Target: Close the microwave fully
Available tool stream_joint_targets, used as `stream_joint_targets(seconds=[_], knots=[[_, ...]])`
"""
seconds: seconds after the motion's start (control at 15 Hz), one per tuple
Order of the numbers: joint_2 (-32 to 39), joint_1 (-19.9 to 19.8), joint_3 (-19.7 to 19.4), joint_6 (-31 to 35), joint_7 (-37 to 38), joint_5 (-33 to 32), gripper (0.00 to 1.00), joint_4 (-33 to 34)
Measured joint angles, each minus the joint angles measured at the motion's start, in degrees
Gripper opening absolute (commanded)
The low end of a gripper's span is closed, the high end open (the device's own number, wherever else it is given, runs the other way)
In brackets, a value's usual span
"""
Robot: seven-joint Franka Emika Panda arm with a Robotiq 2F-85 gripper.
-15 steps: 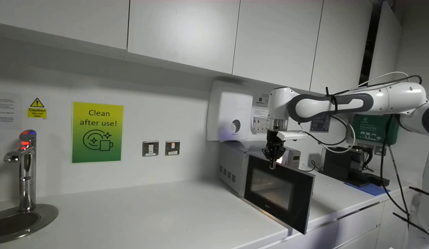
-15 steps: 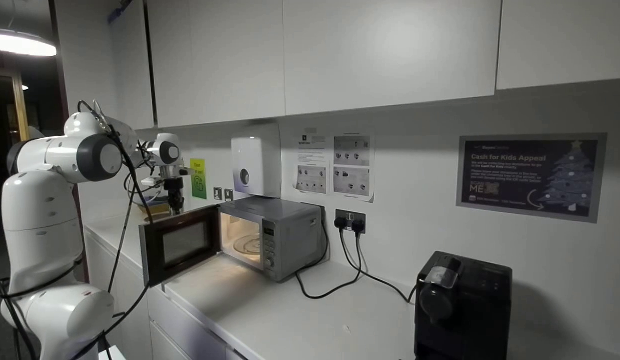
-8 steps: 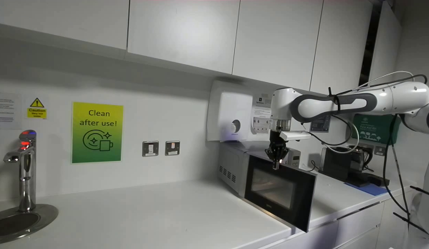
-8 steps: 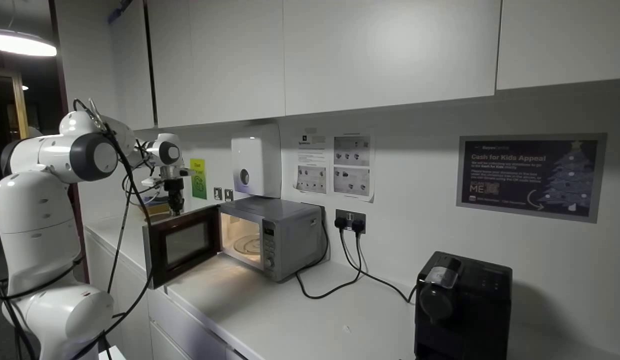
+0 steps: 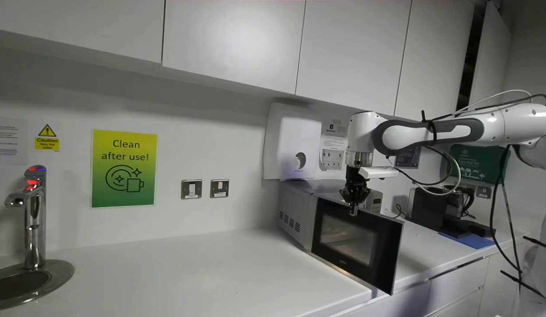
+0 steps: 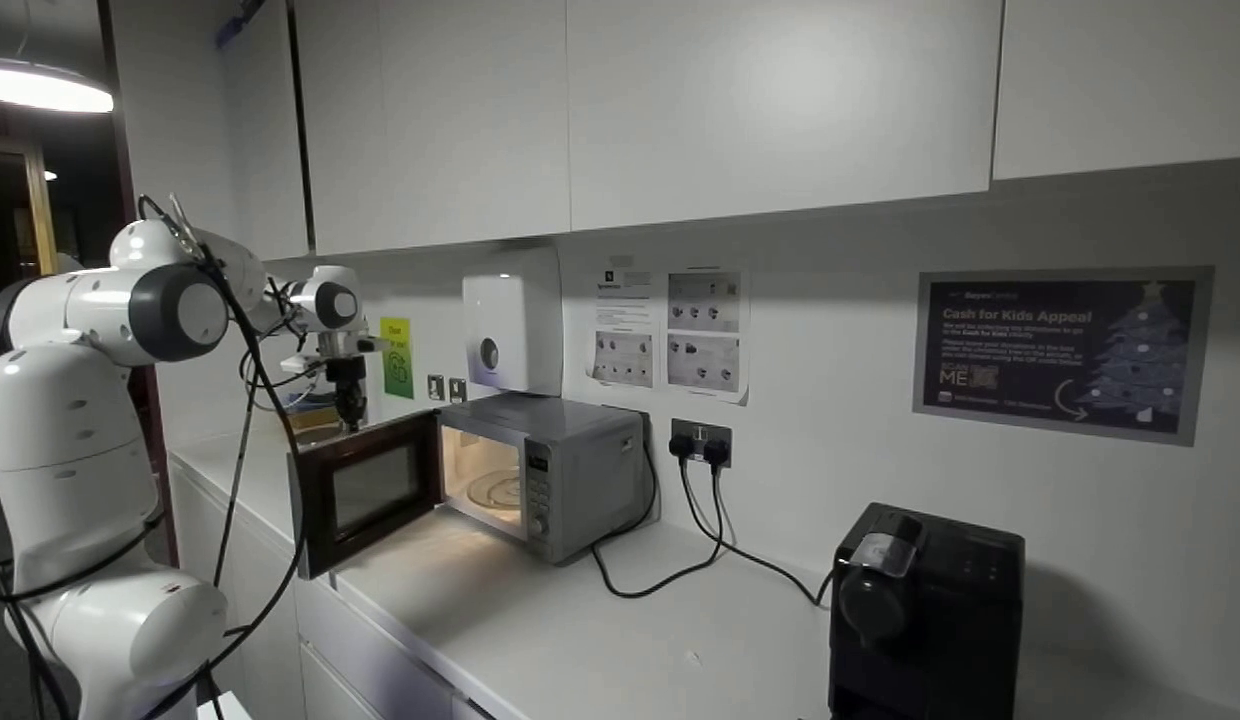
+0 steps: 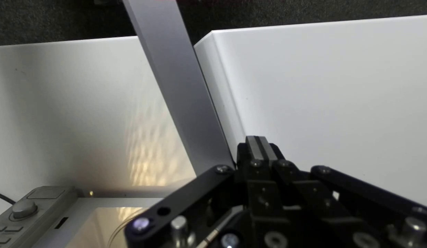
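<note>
One long white counter (image 5: 180,277), with one Panda arm (image 5: 491,127) reaching over it. Microwave (image 6: 550,470) sits on that counter below the white dispenser (image 6: 510,312), lit inside, door (image 5: 356,245) swung wide open and overhanging the counter's front edge. Gripper (image 5: 353,213) points straight down by the top of the door's outer face, contact unclear; fingers (image 7: 254,148) clenched, pads together in wrist view.
</note>
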Motion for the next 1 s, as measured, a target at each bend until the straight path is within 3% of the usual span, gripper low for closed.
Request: stream_joint_targets(seconds=[1.0], knots=[[-4.4,-2.0,0.0,0.0,1.5,0.5,0.0,-4.4]])
